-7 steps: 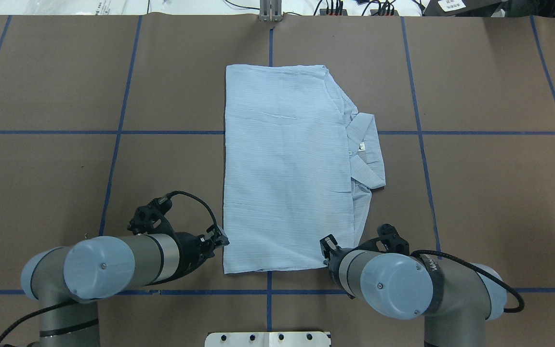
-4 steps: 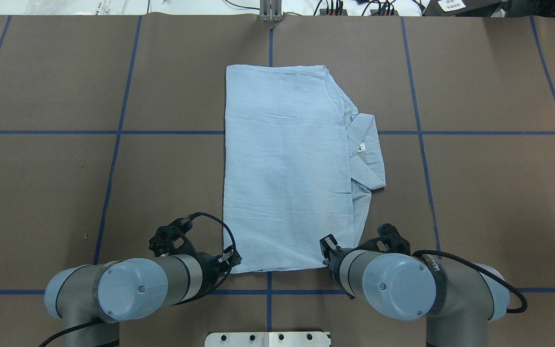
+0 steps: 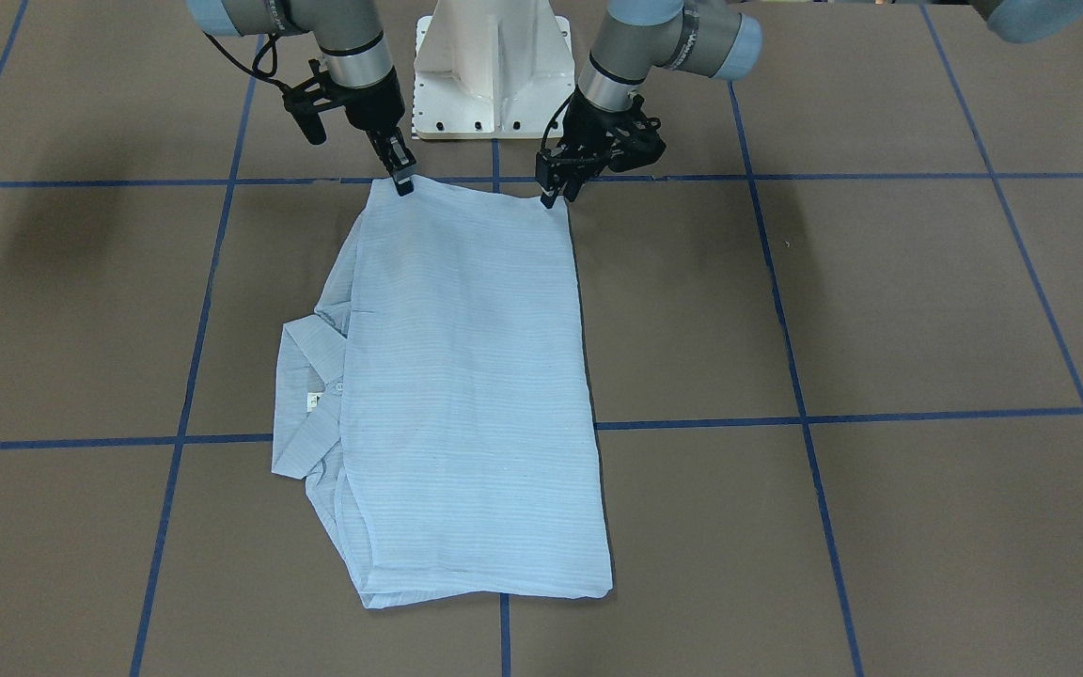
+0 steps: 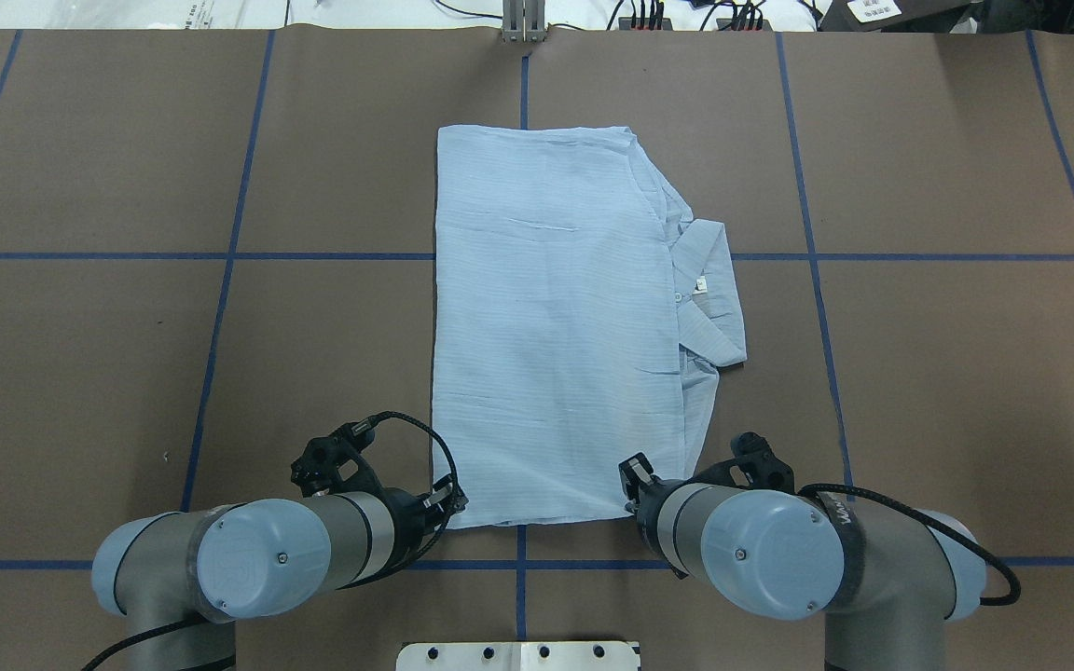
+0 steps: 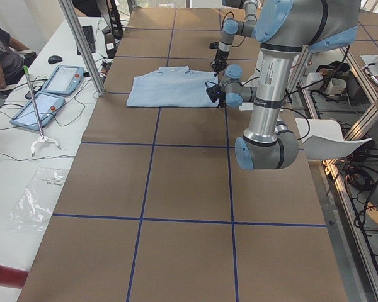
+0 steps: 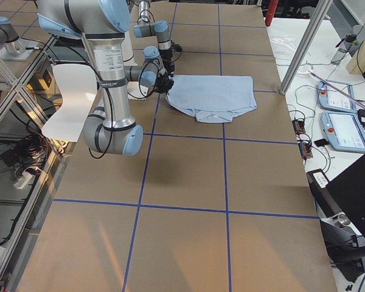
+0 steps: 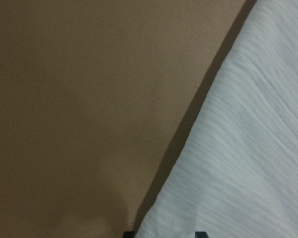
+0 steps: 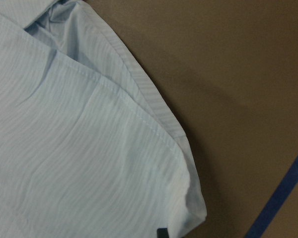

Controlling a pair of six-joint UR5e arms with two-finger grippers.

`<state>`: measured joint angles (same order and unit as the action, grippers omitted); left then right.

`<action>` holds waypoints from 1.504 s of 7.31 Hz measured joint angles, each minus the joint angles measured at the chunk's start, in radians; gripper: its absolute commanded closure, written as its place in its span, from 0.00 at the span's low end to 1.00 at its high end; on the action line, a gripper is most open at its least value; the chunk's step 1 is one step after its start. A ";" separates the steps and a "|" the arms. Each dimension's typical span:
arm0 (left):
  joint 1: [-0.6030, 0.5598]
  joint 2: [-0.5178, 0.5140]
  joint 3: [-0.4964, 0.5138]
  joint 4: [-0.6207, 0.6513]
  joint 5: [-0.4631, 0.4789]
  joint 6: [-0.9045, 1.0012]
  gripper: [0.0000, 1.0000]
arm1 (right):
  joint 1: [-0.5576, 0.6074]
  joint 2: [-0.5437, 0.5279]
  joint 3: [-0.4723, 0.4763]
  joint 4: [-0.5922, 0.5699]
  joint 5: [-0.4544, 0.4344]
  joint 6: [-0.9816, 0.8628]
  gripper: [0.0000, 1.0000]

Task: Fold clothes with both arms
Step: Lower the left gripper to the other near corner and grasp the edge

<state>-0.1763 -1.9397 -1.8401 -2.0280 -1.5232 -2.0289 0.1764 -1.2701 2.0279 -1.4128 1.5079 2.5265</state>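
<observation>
Jaws, black two-finger left gripper (image 3: pixel 556 190): parted. Two dark fingertips (image 7: pixel 200 235) stand apart with pale cloth showing between them. They are set at the near left corner of the shirt and are not closed on it.

Jaws, black two-finger right gripper (image 3: pixel 403 181): drawn together on the shirt's near right corner. A single dark tip shows against the cloth in the right wrist view.

Item: thin light-blue pinstriped cloth shirt (image 4: pixel 556 317), folded to a tall rectangle. It lies flat at the middle of the table, its long side running near to far. A pointed collar (image 4: pixel 719 317) juts from its right edge about halfway along, with a small pale neck tag (image 4: pixel 700 284) on it.

Support: brown paper-covered table (image 4: pixel 919 391), gridded with blue tape lines (image 4: pixel 966 254).

Fixtures: white metal pedestal (image 3: pixel 493 56) at the near edge. The silver-tubed left arm (image 4: pixel 248 554) and right arm (image 4: pixel 761 550) bend low on either side of it.
</observation>
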 measured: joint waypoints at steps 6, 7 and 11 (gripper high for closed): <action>-0.002 -0.032 -0.010 0.045 -0.003 -0.001 1.00 | 0.000 0.001 0.004 0.000 0.001 0.000 1.00; -0.004 -0.033 -0.035 0.052 -0.006 0.001 1.00 | 0.001 0.001 0.007 0.000 0.001 0.001 1.00; -0.007 -0.026 -0.272 0.176 -0.040 -0.033 1.00 | -0.043 -0.080 0.236 -0.134 0.008 0.022 1.00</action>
<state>-0.1834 -1.9654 -2.1123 -1.8523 -1.5630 -2.0620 0.1334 -1.3500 2.2638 -1.5472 1.5157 2.5483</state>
